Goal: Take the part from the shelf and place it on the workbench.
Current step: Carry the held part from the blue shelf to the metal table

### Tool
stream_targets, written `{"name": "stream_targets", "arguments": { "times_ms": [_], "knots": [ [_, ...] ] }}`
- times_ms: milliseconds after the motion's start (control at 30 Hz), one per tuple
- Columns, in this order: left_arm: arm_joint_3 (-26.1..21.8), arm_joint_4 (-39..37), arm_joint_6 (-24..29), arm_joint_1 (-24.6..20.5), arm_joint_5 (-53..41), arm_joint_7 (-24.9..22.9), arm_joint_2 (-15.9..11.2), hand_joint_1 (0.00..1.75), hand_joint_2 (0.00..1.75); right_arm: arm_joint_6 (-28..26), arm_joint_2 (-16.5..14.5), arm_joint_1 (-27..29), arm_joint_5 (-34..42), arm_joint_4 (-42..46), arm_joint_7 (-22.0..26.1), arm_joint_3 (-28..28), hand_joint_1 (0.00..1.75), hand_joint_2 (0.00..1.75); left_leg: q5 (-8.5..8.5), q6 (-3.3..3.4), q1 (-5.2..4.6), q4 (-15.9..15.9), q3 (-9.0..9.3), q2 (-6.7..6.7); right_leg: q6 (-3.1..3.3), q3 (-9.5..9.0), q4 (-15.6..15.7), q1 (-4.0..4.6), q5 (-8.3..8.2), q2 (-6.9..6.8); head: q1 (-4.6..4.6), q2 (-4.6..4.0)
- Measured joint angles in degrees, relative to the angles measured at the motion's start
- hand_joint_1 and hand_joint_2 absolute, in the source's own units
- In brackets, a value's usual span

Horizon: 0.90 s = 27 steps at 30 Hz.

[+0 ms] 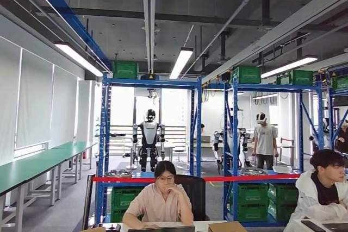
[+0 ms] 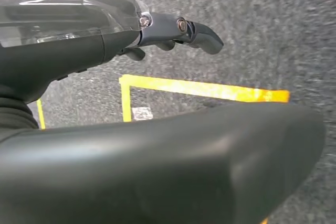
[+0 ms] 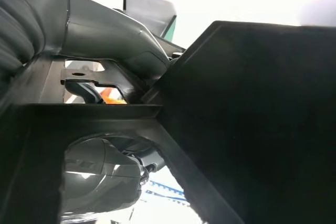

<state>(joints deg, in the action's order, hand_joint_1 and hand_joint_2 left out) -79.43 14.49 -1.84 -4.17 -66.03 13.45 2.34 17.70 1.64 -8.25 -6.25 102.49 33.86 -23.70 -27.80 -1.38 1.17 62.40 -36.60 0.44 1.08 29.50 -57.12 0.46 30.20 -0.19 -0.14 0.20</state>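
Observation:
My right hand grips a black part, a flat dark plastic piece with raised ribs. The thick grey thumb lies over one side of it and darker fingers curl under the other. My left hand hangs above grey floor with its fingers stretched out and nothing in it. In the head view, blue shelf racks stand ahead, and a long green-topped workbench runs along the left wall.
A person sits at a desk right in front, another person sits at the right. Red tape spans the racks. Green crates sit on the low shelves. Behind stand another humanoid robot and a standing person. Yellow floor tape lies under my left hand.

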Motion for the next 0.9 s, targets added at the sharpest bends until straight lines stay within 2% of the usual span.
{"name": "stream_targets", "arguments": {
  "times_ms": [33, 67, 133, 200, 233, 300, 333, 367, 400, 467, 500, 533, 600, 667, 700, 767, 833, 867, 900],
  "knots": [
    [0.00, 0.00, 0.01, -0.04, 0.00, -0.05, 0.00, 0.00, 1.75, 0.02, -0.02, -0.24, -0.21, 0.01, -0.09, -0.01, 1.75, 1.75, 0.93, 0.40, -0.06, -1.78, 0.39, 0.01, -0.34, -0.07, -0.23, 0.03, 0.38, 0.05, 0.01, 0.02],
    [0.00, 0.00, 0.01, -0.05, -0.01, -0.12, 0.00, 0.00, 1.75, 0.08, -0.03, -0.50, -0.43, 0.01, -0.22, -0.03, 1.75, 1.75, 0.95, 0.89, -0.21, -2.34, 0.39, 0.00, -0.67, 0.04, -0.46, 0.08, 0.65, 0.09, 0.01, 0.02],
    [0.01, 0.00, -0.01, -0.04, -0.08, -0.28, 0.01, 0.00, 1.75, 0.18, -0.03, -1.25, -0.84, -0.03, -0.68, -0.10, 1.75, 1.75, 0.92, 1.79, -0.32, -2.35, 0.37, 0.01, -1.24, 0.21, -0.74, 0.06, 1.18, 0.12, 0.02, 0.04],
    [0.05, 0.00, -0.04, -0.14, -0.27, -0.51, 0.02, 0.00, 1.75, 0.13, -0.03, -2.49, -1.15, -0.14, -1.14, -0.23, 1.75, 1.75, 0.69, 2.29, -0.11, -2.44, 0.70, -0.05, -1.82, 0.74, -2.46, -0.06, 2.49, 0.13, 0.00, 0.03],
    [0.10, 0.00, -0.08, -0.25, -0.44, -0.69, 0.02, 0.00, 1.75, -0.10, -0.03, -3.37, -1.33, -0.27, -1.36, -0.31, 1.75, 1.75, 0.55, 2.53, 0.01, -2.49, 0.88, -0.05, -2.16, 1.96, -5.01, -0.18, 3.87, 0.13, 0.00, 0.03],
    [0.34, 0.00, -0.26, -0.53, -0.93, -1.05, 0.00, 0.00, 1.75, -0.92, -0.06, -5.50, -1.84, -0.85, -2.06, -0.40, 1.75, 1.75, 0.29, 2.85, 0.01, -2.49, 1.05, -0.06, -2.63, 6.42, -13.10, -0.44, 6.99, 0.13, -0.01, 0.01],
    [0.50, 0.00, -0.41, -0.64, -1.17, -1.16, 0.00, 0.00, 1.75, -1.42, -0.09, -6.68, -2.16, -1.27, -2.62, -0.43, 1.75, 1.75, 0.18, 2.92, -0.01, -2.49, 1.13, -0.07, -2.72, 8.63, -16.61, -0.52, 7.82, 0.13, -0.01, 0.01],
    [0.69, 0.00, -0.57, -0.71, -1.45, -1.22, 0.00, 0.00, 1.75, -1.93, -0.16, -7.99, -2.64, -1.77, -3.36, -0.42, 1.75, 1.75, 0.06, 2.95, -0.03, -2.49, 1.26, -0.09, -2.72, 9.99, -18.26, -0.54, 7.50, 0.13, -0.01, 0.00],
    [0.92, 0.00, -0.75, -0.76, -1.75, -1.22, 0.00, 0.00, 1.75, -2.42, -0.25, -9.55, -3.20, -2.36, -4.17, -0.38, 1.75, 1.75, -0.05, 2.93, -0.06, -2.48, 1.47, -0.12, -2.61, 10.17, -17.43, -0.53, 5.93, 0.14, -0.01, -0.01],
    [1.44, 0.00, -1.10, -0.92, -2.40, -1.21, 0.02, 0.00, 1.75, -3.43, -0.52, -13.40, -4.64, -3.74, -6.04, -0.17, 1.75, 1.75, -0.28, 2.83, -0.14, -2.52, 1.95, -0.22, -1.99, 7.72, -10.12, -0.37, 0.89, 0.22, -0.01, -0.01],
    [1.73, -0.01, -1.32, -1.08, -2.72, -1.17, 0.04, 0.00, 1.75, -3.94, -0.68, -15.70, -5.55, -4.74, -7.06, -0.02, 1.75, 1.75, -0.35, 2.71, -0.22, -2.57, 2.09, -0.27, -1.58, 6.26, -6.36, -0.21, -1.04, 0.27, -0.01, -0.01],
    [1.98, -0.01, -1.53, -1.24, -2.97, -1.13, 0.06, 0.00, 1.75, -4.40, -0.85, -18.10, -6.56, -5.94, -8.18, 0.14, 1.75, 1.75, -0.36, 2.52, -0.24, -2.63, 2.11, -0.30, -1.21, 5.23, -3.64, -0.03, -2.09, 0.32, 0.00, 0.01],
    [2.51, -0.02, -1.89, -1.49, -3.46, -1.03, 0.09, 0.00, 1.75, -5.04, -1.18, -22.90, -8.69, -9.16, -10.53, 0.42, 1.75, 1.75, -0.20, 1.96, -0.24, -2.88, 1.98, -0.30, -0.79, 4.67, -1.96, 0.23, -2.18, 0.37, 0.03, 0.03],
    [3.02, -0.02, -2.19, -1.63, -3.81, -0.92, 0.11, 0.00, 1.75, -5.19, -1.51, -27.40, -10.32, -13.27, -12.44, 0.65, 1.75, 1.75, -0.20, 1.31, -0.25, -3.11, 1.97, -0.29, -0.38, 4.43, -1.03, 0.05, -2.47, 0.32, 0.03, 0.02],
    [3.25, -0.03, -2.34, -1.69, -3.98, -0.85, 0.14, 0.00, 1.75, -5.38, -1.75, -29.67, -11.08, -15.77, -13.16, 0.71, 1.75, 1.75, -0.78, 1.05, -0.26, -2.43, 1.66, -0.31, -0.14, 4.24, -0.54, -0.09, -2.74, 0.27, 0.03, 0.01],
    [3.69, -0.05, -2.57, -1.74, -4.25, -0.72, 0.21, 0.00, 1.75, -6.28, -2.33, -34.20, -12.78, -21.49, -14.43, 0.71, 1.75, 1.75, -3.51, 0.68, -0.22, 2.46, -0.67, -0.33, 0.19, 3.97, 0.08, -0.27, -3.10, 0.13, 0.03, 0.01],
    [4.16, -0.07, -2.72, -1.70, -4.34, -0.68, 0.24, 0.00, 1.75, -7.80, -2.72, -38.34, -14.91, -28.35, -15.43, 0.65, 1.75, 1.75, -6.40, 0.38, -0.16, 10.02, -4.52, -0.33, 0.30, 3.96, 0.06, -0.18, -3.10, 0.10, 0.03, 0.00],
    [4.38, -0.07, -2.79, -1.66, -4.38, -0.67, 0.24, 0.00, 1.75, -8.62, -2.80, -40.08, -16.04, -31.77, -15.74, 0.62, 1.75, 1.75, -6.62, 0.27, -0.15, 12.13, -5.76, -0.32, 0.30, 3.94, 0.03, -0.14, -3.07, 0.09, 0.03, 0.00],
    [4.57, -0.07, -2.85, -1.62, -4.40, -0.67, 0.25, 0.00, 1.75, -9.46, -2.87, -41.66, -17.19, -35.03, -15.99, 0.58, 1.75, 1.75, -5.72, 0.20, -0.13, 12.07, -6.02, -0.32, 0.27, 3.91, -0.04, -0.12, -3.01, 0.09, 0.03, -0.01]
  ]
}}
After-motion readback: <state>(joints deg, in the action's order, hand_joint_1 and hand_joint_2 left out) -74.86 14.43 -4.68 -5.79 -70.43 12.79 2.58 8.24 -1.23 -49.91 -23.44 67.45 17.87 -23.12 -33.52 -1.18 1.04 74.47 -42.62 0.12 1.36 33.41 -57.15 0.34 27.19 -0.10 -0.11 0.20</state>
